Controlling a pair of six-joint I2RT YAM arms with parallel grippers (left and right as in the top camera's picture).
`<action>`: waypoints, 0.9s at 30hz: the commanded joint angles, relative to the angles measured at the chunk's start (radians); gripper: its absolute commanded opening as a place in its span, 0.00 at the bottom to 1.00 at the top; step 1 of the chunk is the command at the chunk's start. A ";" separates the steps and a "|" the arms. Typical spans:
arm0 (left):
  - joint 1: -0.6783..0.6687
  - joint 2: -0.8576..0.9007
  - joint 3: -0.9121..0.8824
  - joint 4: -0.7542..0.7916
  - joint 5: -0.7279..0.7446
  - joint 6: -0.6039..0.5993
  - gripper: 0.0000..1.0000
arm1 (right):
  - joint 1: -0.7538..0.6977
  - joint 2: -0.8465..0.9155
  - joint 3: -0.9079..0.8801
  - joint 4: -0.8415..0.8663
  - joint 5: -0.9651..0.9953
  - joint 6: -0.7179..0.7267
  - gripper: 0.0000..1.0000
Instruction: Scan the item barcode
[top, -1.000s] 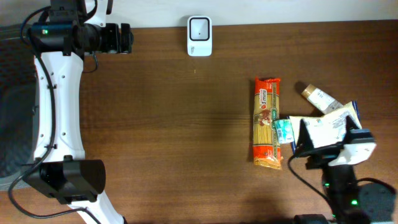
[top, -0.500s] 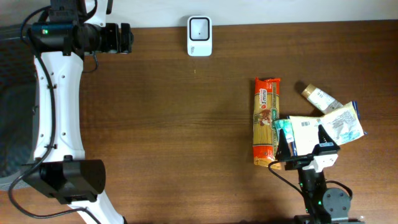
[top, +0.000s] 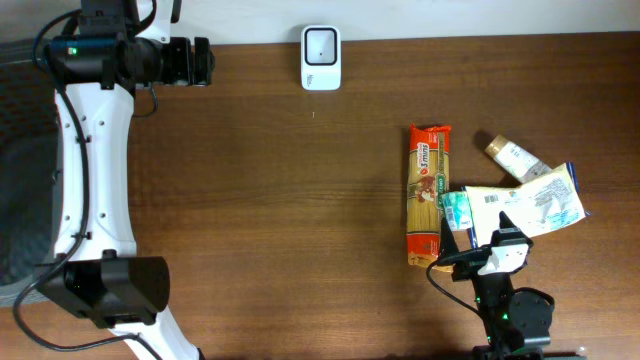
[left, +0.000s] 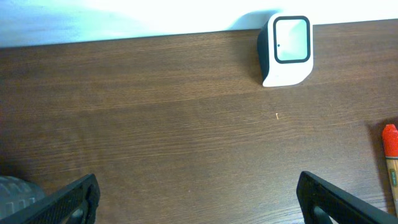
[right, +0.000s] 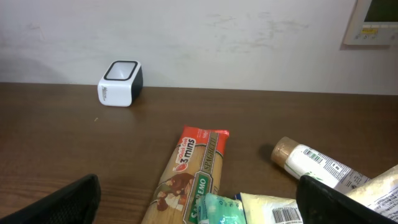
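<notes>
White barcode scanner (top: 321, 58) with dark-framed window, upright, well apart from the goods. Orange spaghetti pack (top: 429, 195) flat, lengthwise. Just right of it: small green packet (top: 457, 210), white pouch (top: 530, 205) with barcode showing, tan-capped bottle (top: 510, 155) lying down.

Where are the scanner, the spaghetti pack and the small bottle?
scanner (top: 321, 58): overhead view, middle of its white body.
spaghetti pack (top: 429, 195): overhead view, middle of the wrapper.
small bottle (right: 311, 163): right wrist view, white labelled body.

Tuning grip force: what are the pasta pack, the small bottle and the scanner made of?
Pasta pack: thin glossy plastic film, likely; printed, crimped end.
Bottle: white plastic, probably; tan cap, printed label.
Scanner: hard white plastic shell, smooth, with a dark glassy window.
</notes>
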 joint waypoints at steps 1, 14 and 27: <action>0.002 -0.016 0.005 0.002 0.003 0.016 0.99 | 0.005 -0.010 -0.005 -0.003 -0.020 0.012 0.99; -0.009 -0.026 0.005 0.002 0.003 0.016 0.99 | 0.005 -0.010 -0.005 -0.003 -0.020 0.012 0.99; -0.088 -0.660 -0.726 0.337 -0.251 0.042 0.99 | 0.005 -0.010 -0.005 -0.003 -0.020 0.012 0.99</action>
